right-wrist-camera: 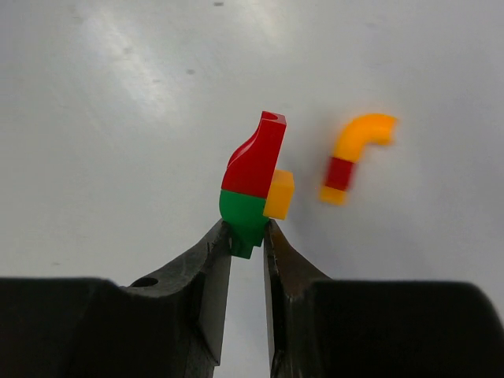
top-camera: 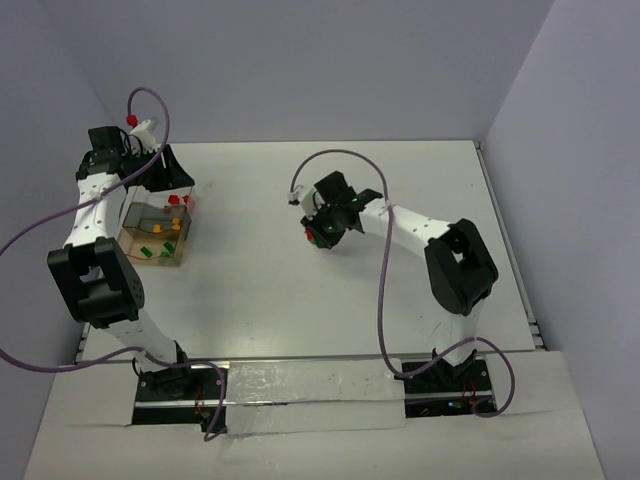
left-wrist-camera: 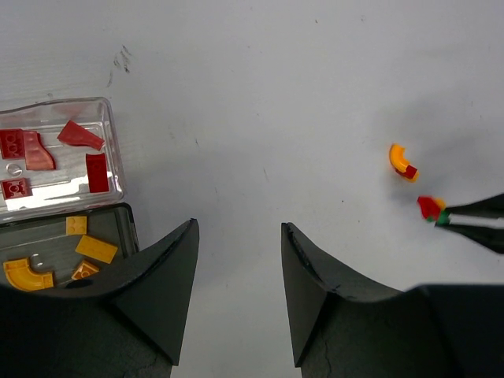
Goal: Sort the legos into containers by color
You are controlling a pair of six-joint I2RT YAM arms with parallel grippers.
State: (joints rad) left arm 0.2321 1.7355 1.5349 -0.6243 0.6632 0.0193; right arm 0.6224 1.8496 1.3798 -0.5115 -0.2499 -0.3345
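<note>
Right wrist view, centre: my right gripper pinches joined red-green-yellow plastic bricks by the green one; lift gently; left gripper gapes empty.

White matte table fills view. Pale lavender walls behind and at right. Small dark scuff marks on tabletop, upper left in left wrist view. Glossy wrinkled strip along near table edge. Grey rail along right edge.
</note>
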